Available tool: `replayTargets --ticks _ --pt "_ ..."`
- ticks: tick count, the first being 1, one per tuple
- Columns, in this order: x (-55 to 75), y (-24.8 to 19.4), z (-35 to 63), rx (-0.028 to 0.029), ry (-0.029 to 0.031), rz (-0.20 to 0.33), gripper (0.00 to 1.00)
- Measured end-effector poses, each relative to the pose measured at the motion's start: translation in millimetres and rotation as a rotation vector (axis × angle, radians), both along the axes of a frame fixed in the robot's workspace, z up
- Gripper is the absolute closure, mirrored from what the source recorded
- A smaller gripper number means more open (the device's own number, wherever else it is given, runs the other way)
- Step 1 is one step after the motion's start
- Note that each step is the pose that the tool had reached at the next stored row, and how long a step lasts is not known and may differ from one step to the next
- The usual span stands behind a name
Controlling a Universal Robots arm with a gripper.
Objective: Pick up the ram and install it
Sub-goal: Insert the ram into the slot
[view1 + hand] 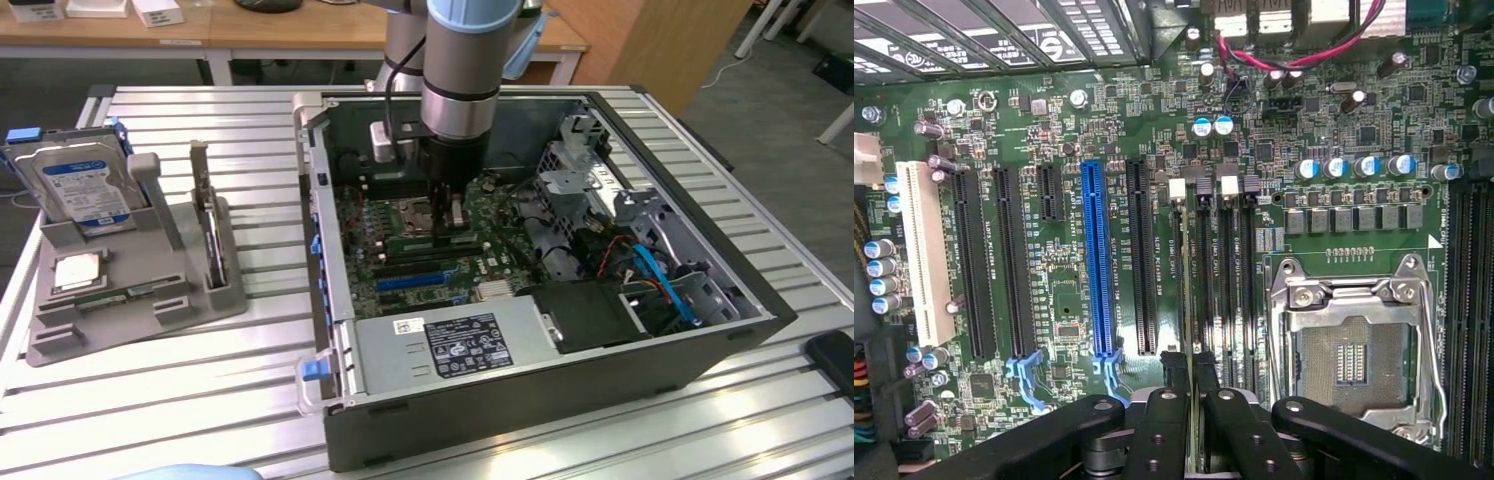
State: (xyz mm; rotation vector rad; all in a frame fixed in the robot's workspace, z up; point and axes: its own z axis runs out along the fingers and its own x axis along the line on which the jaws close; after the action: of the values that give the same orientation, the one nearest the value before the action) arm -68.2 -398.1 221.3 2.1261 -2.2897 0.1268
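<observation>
My end effector [1189, 362] pinches the ram [1184, 285] edge-on at the memory slots [1205, 290]; seating it, I judge, needs square downward pressure

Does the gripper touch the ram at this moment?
Touching. In the wrist view the ram shows edge-on between the two fingers of the gripper, which close on it without a gap, above the memory slots.
</observation>
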Motion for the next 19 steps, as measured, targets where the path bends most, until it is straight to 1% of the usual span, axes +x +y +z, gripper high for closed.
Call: replayTargets --ticks 19 --pt "0.2 0.0 -1.1 -0.0007 0.0001 0.000 0.87"
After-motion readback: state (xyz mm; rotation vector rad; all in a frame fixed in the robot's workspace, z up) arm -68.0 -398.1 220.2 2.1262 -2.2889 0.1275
